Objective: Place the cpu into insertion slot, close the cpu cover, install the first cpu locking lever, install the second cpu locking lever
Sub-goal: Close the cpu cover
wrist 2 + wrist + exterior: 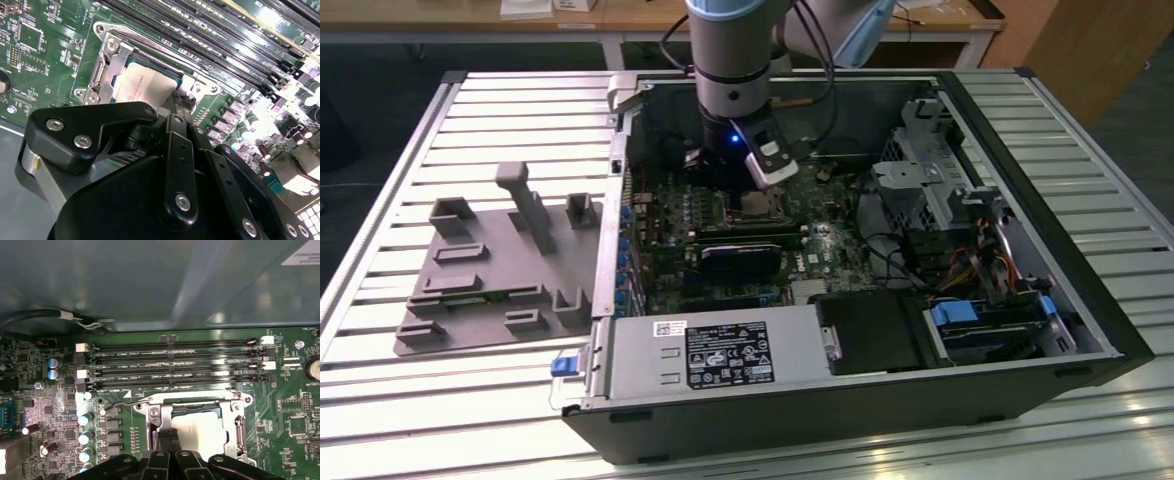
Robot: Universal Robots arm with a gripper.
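Note:
The cpu (200, 429) (142, 86) lies flat in the insertion slot (239, 432) (100, 75), its dull silver top facing up. The silver frame of the cpu cover (150, 412) (111, 52) lies around it. A thin wire locking lever (175, 392) runs along the slot's side nearest the memory slots. My gripper (170, 436) (178, 102) is shut, its black fingertips together and resting at one edge of the cpu. In the exterior view the gripper (765, 190) hangs straight down inside the open computer case, just above the slot (754, 208).
Long memory slots (175, 365) lie beside the socket, with capacitors (85, 420) on the other side. A black block (740, 258), cables (907, 265) and drive bays (987, 320) crowd the case. A grey fixture plate (494, 270) sits on the slatted table at the exterior view's left.

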